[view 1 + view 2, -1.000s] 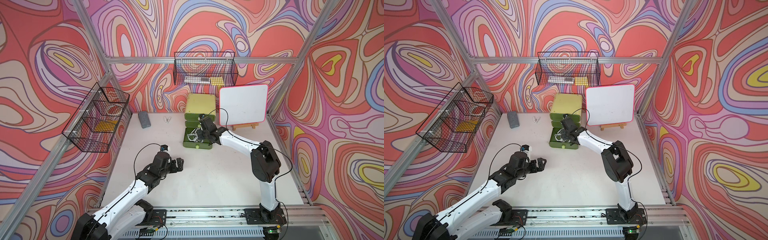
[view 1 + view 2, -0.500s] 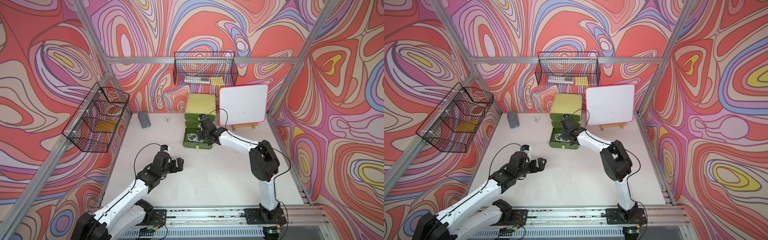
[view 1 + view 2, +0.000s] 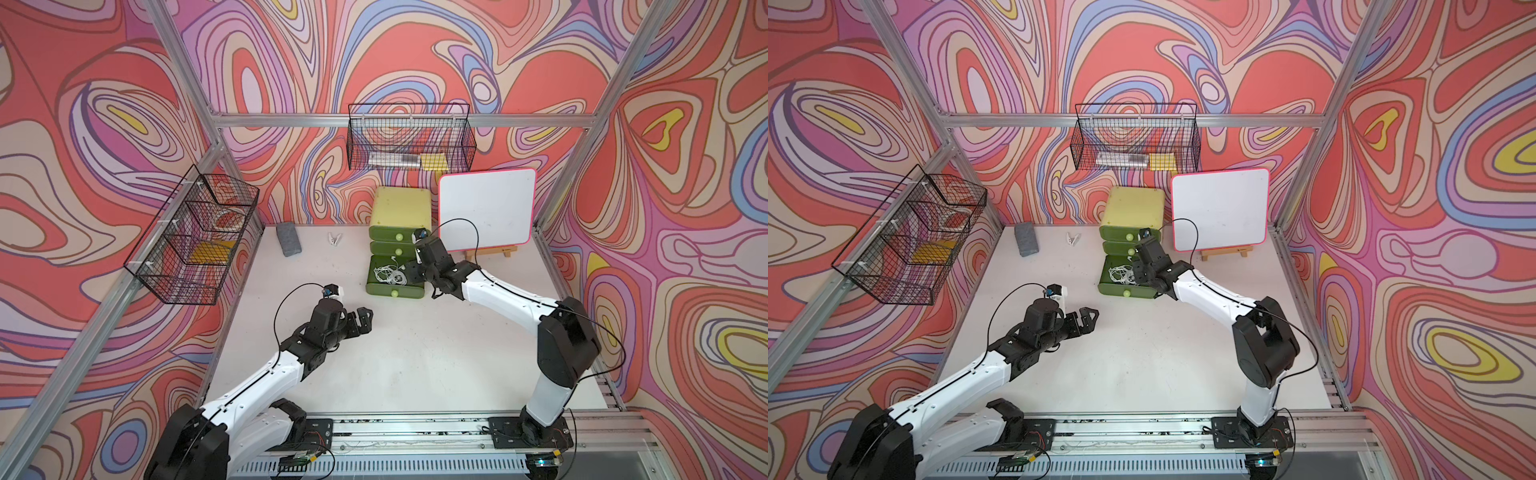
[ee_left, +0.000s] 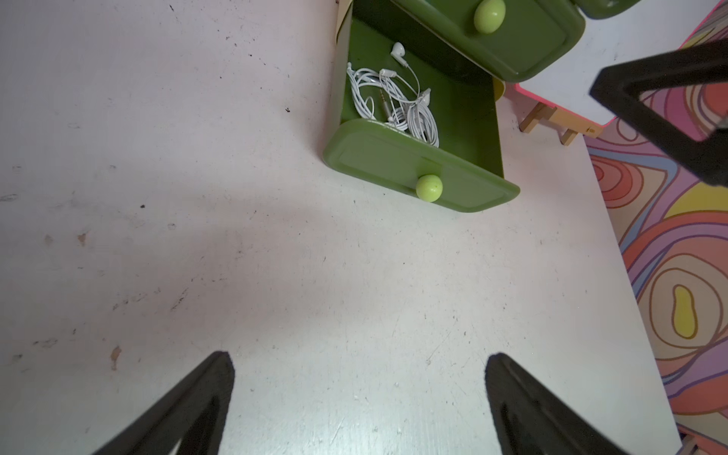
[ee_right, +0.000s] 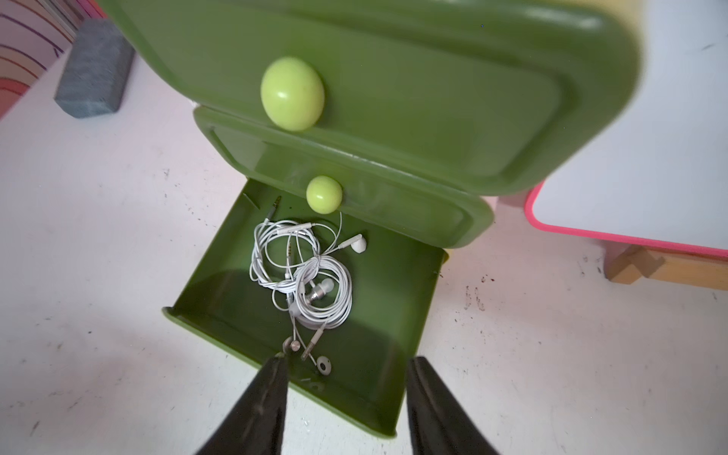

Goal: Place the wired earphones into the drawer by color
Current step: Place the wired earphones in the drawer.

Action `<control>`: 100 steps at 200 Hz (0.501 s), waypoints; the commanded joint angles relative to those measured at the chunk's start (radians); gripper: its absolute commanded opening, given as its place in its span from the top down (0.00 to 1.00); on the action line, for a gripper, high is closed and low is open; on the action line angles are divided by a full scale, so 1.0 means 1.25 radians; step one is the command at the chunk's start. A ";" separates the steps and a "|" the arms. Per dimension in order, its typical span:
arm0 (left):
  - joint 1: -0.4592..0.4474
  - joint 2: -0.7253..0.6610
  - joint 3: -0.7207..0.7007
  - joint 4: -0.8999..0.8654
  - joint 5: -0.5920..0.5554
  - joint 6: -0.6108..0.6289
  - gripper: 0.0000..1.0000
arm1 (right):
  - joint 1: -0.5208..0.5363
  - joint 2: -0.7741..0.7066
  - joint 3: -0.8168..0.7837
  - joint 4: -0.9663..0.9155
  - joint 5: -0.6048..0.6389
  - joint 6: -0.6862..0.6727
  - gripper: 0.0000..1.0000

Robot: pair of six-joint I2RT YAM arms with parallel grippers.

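With right claw [image 5: 346, 362] half open and empty just over the white earphones [image 5: 315, 283] in the pulled-out bottom drawer [image 5: 394, 315], and left claw [image 4: 359, 356] wide open, empty, could hook the loose earbud [image 5: 292, 346] beside one fingertip when lifting away.

Swirling bands of red, pink, purple and yellow cover the walls [image 3: 395, 54] on three sides of a white tabletop [image 3: 415, 353], lightly scuffed and softly, evenly lit. Aluminium framing [image 3: 291, 120] runs along the corners. A black wire basket [image 3: 374, 141] hangs on the wall at 12 o'clock, and a second, tiered basket [image 3: 174, 286] at 9 o'clock. At 1 o'clock a pink-edged whiteboard [image 3: 486, 208] leans on a small wooden easel [image 3: 492, 251]. A grey block [image 3: 287, 238] lies at 11 o'clock. A metal rail [image 3: 415, 428] spans 6 o'clock.
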 commanded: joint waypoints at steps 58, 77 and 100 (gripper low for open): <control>-0.040 0.122 -0.006 0.220 -0.014 -0.126 0.05 | -0.017 -0.248 -0.207 0.080 0.091 -0.030 0.02; -0.058 0.152 0.017 0.225 -0.033 -0.122 0.05 | -0.021 -0.270 -0.236 0.081 0.107 -0.012 0.02; -0.079 0.195 0.059 0.237 -0.051 -0.121 0.07 | -0.029 -0.286 -0.273 0.101 0.104 0.009 0.02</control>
